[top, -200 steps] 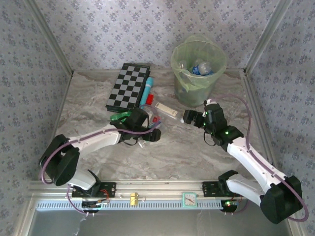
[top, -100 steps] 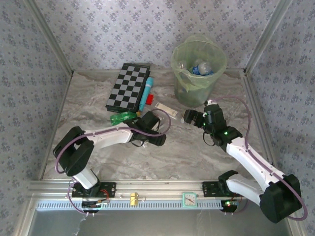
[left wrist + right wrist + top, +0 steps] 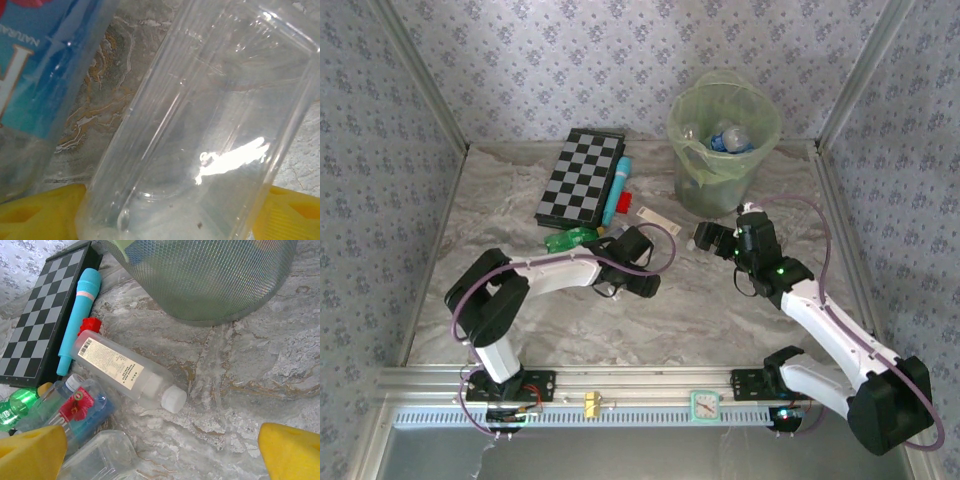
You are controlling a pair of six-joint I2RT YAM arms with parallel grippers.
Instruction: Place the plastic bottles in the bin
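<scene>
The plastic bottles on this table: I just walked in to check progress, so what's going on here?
The job is filling the round pale-green bin, which already holds a few plastic bottles. The left gripper is down among the loose ones, its open jaws straddling a clear plastic bottle. The right gripper hovers open and empty near the bin, above a clear white-labelled bottle lying on the table.

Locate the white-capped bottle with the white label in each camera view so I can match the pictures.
Top external: the white-capped bottle lies mid-table, at lower left of the bin.
Right wrist: the bottle lies left of centre, cap pointing lower right, below the bin.
Shared landmark: the cyan tube along the checkerboard, just beyond the bottle's base end.
</scene>
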